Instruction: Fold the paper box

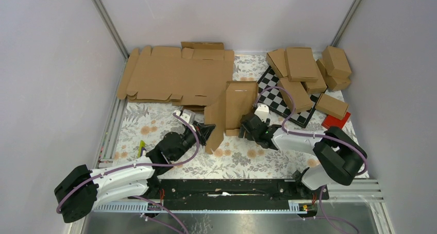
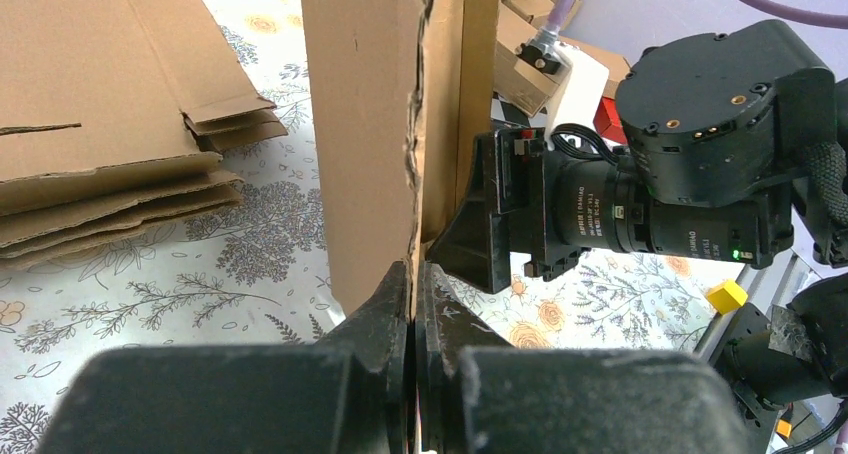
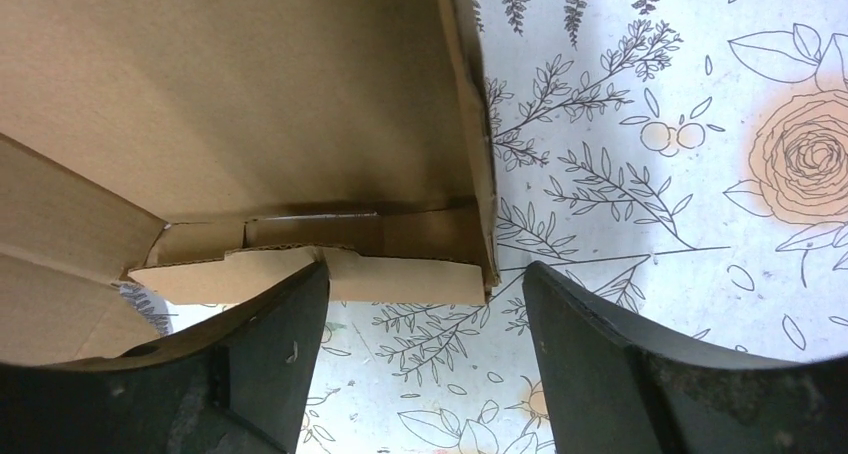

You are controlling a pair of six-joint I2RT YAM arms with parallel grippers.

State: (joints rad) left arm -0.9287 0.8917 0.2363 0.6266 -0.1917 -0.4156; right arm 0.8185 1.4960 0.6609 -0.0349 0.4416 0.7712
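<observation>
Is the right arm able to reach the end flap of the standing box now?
Probably yes: the right jaws stand open just at the box's end flap, with nothing else in between. The left jaws, shut on a side panel, hold the box up.

The paper box [image 3: 230,104] runs off the right wrist view's top and left edges. Upper right in the overhead view, folded cartons [image 1: 301,64] hide much of the chequered board [image 1: 277,101] and part of the red block [image 1: 335,122].

One standing paper box [image 1: 239,100], one chequered board [image 1: 278,102], one red block [image 1: 335,121].
</observation>
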